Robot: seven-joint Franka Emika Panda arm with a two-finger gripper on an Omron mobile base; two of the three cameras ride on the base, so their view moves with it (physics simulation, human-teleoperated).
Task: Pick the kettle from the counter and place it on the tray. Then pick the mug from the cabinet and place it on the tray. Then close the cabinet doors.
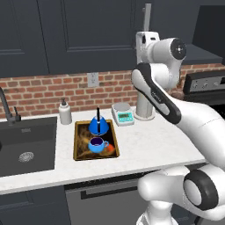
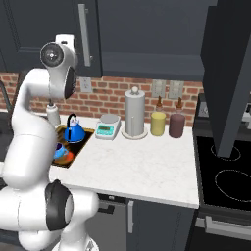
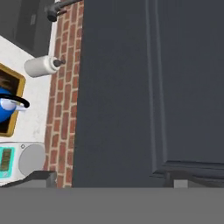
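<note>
Close before the hand hangs a dark charcoal panelled cabinet door [image 3: 144, 87], while the squat blue kettle [image 1: 98, 125] and small blue mug [image 1: 97, 144] sit on the gold-rimmed tray [image 1: 78, 145], so door-closing seems underway, needing a steady push; the claw's state I cannot tell.

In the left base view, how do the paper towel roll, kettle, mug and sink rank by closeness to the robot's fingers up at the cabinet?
1. Paper towel roll, right, against the wall.
2. Kettle, tray's back.
3. Mug, tray's front.
4. Sink, far left.
</note>
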